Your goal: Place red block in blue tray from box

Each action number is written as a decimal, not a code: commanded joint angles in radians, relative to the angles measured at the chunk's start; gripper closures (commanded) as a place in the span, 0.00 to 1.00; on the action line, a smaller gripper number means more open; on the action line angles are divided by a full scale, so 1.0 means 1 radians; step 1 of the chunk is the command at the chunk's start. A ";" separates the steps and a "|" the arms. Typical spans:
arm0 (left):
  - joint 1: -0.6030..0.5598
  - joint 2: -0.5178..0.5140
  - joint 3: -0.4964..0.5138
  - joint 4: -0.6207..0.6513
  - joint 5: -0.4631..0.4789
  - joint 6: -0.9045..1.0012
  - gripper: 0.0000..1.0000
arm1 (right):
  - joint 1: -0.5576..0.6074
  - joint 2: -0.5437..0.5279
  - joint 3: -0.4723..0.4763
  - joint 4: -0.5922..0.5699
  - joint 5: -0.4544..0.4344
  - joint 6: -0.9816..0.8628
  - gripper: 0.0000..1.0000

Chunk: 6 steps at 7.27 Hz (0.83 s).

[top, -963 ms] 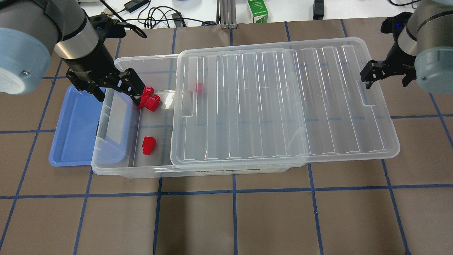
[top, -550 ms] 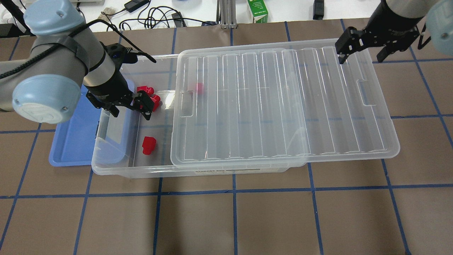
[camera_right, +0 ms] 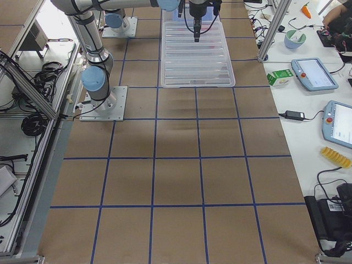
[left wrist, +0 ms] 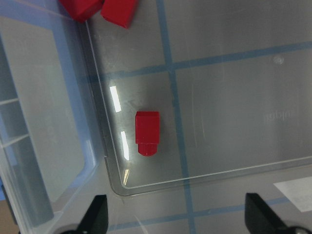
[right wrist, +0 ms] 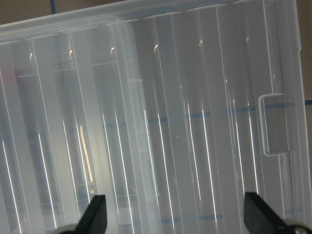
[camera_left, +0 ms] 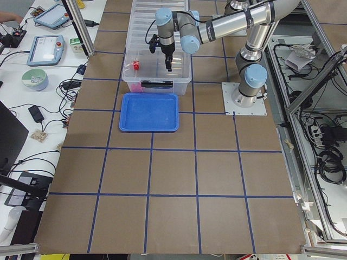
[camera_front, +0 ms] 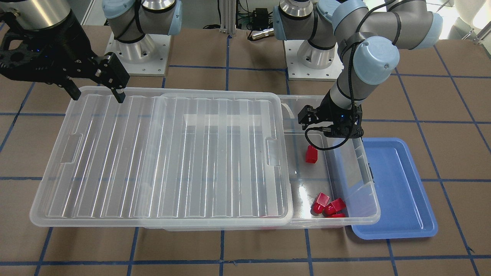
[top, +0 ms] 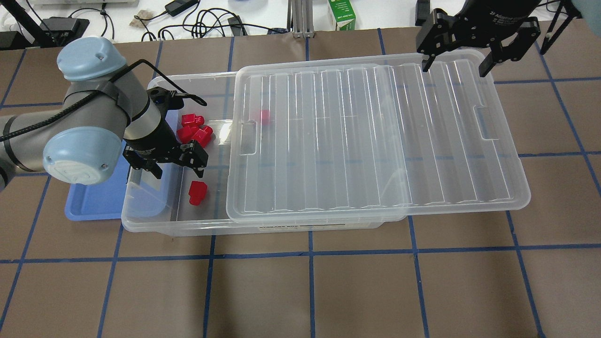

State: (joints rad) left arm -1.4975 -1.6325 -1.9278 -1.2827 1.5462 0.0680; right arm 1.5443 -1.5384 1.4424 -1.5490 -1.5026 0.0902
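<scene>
The box [top: 141, 221] stands mid-table, and its ribbed lid [top: 375, 141] is slid to the right, so the left end is uncovered. One red block [top: 197, 193] lies alone on the box floor; it also shows in the left wrist view [left wrist: 147, 131]. A cluster of red blocks [top: 195, 130] lies at the far left corner, and another [top: 264, 117] shows through the lid. My left gripper [top: 177, 166] is open and empty, over the box high above the lone block. The blue tray [top: 94, 188] lies left of the box, partly under it. My right gripper [top: 454, 65] is open and empty above the lid's far right edge.
A green carton [top: 341, 14] and cables [top: 211, 21] lie on the white bench beyond the table's far edge. The brown table surface [top: 310, 291] has a grid of blue tape lines.
My left gripper has moved from the cluster of red blocks toward the near side, over the lone block. My right gripper has moved from the lid's right side to its far edge.
</scene>
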 commanded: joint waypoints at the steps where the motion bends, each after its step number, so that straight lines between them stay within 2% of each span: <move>1: -0.003 -0.036 -0.011 0.034 0.000 -0.050 0.00 | 0.039 0.000 0.015 -0.006 -0.025 0.019 0.00; 4: -0.009 -0.062 -0.088 0.153 -0.005 -0.085 0.00 | 0.042 -0.005 0.027 -0.019 -0.027 0.006 0.00; 5: -0.007 -0.066 -0.088 0.155 0.000 -0.099 0.00 | 0.042 -0.005 0.029 -0.019 -0.033 0.006 0.00; 6: -0.007 -0.070 -0.099 0.157 0.000 -0.099 0.00 | 0.042 -0.005 0.033 -0.020 -0.082 0.017 0.00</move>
State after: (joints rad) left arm -1.5052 -1.6968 -2.0139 -1.1345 1.5448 -0.0217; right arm 1.5859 -1.5429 1.4706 -1.5667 -1.5454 0.0998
